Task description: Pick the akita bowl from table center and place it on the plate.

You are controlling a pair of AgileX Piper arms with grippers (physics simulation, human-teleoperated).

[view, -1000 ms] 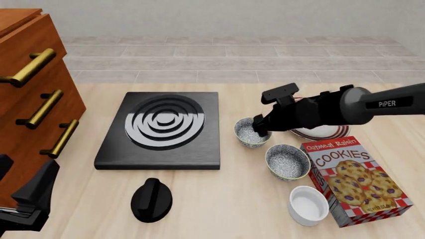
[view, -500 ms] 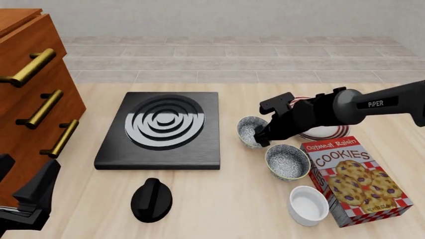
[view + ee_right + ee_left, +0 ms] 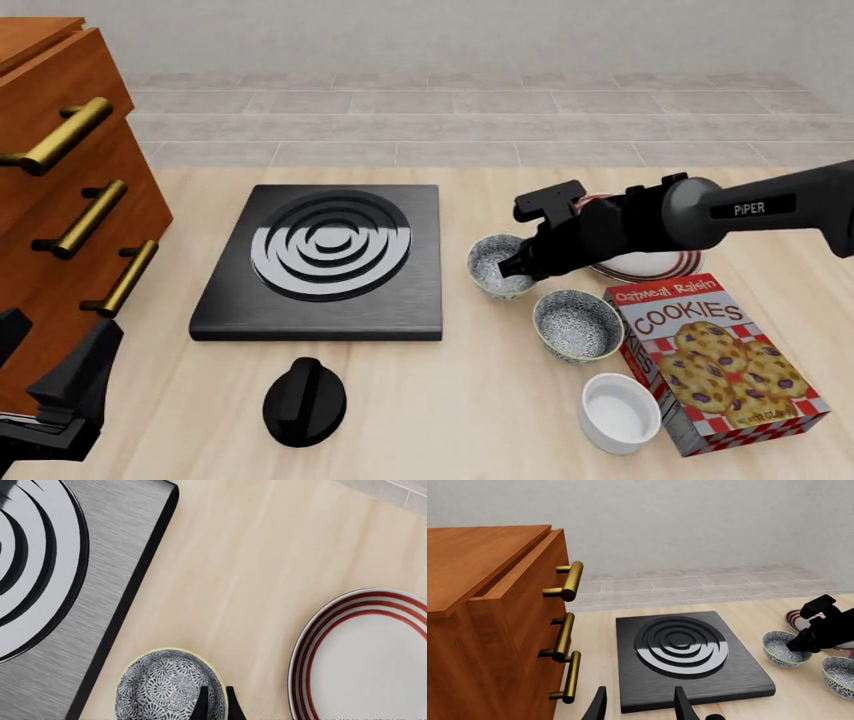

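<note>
Since half a second ago the akita bowl [image 3: 502, 266] has been shifted slightly leftward, toward the hob, and the right gripper [image 3: 518, 266] has been moved with it. The bowl is seen gripped at its right rim: in the right wrist view the two fingers [image 3: 202, 705] are nearly closed, a narrow slit between them, set over the bowl's [image 3: 170, 686] wall. Whether the bowl is lifted clear of the table cannot be told.

Behind and to the right of the gripper, partly hidden by the arm, the plate [image 3: 653, 265] is found, apart from the bowl. Just in front of the gripper a second patterned bowl [image 3: 578, 325] is placed, touching or nearly touching the cookie box [image 3: 714, 362]; a plain white bowl [image 3: 619, 412] lies nearer still. To the gripper's left the black induction hob [image 3: 324, 261] is set, with a black knob [image 3: 304, 401] in front of it.

Everything is carried by a pale wooden table [image 3: 441, 410]. A wooden drawer cabinet [image 3: 64, 190] with brass handles stands at far left, and a tiled floor and grey wall are seen behind. The left gripper [image 3: 639, 707] is held open, holding nothing.
</note>
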